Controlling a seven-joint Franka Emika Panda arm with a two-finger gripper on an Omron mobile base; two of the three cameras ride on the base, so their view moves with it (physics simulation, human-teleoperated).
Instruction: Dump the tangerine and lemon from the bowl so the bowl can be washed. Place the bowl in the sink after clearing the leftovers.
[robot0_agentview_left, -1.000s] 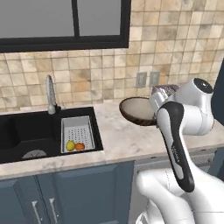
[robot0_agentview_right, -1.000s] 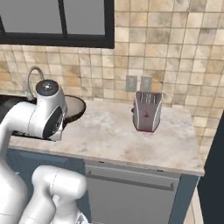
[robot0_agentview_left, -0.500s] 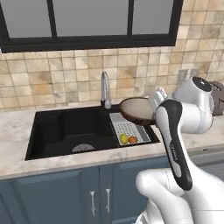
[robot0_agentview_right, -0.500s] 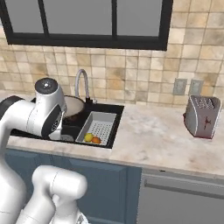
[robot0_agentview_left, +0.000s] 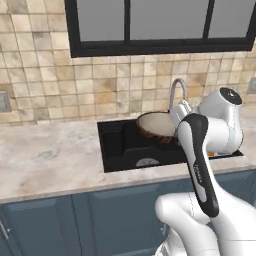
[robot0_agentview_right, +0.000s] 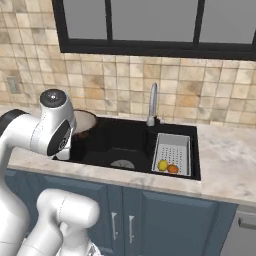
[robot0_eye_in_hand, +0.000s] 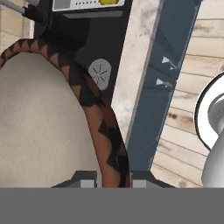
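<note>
Holding the bowl (robot0_eye_in_hand: 48, 127) by its rim, jaws pinched narrow with the dark patterned edge running between the two fingertips (robot0_eye_in_hand: 85, 177) of the gripper (robot0_eye_in_hand: 113, 179) in the hand view. Hanging over the sink (robot0_agentview_left: 125, 150), roughly level in the left base view (robot0_agentview_left: 156, 125), above the basin's rear half near the tap (robot0_agentview_right: 152, 102). Emptied already: lemon (robot0_agentview_right: 162, 165) and tangerine (robot0_agentview_right: 173, 169) lying side by side, touching or nearly so, in the white perforated tray (robot0_agentview_right: 173, 141) at the sink's right end. Looks rigid and likely ceramic, so stiff, probably breakable, and smooth enough on the glazed inside to slide in a thin pinch. Carried from one point on the rim, so apt to swing or pivot about the grip if moved sharply. Best kept gripped at the rim as now, lowered slowly toward the bare floor near the drain (robot0_agentview_left: 147, 162), well apart from the tray. Hard to tell from these views how far above the basin floor it hangs.
</note>
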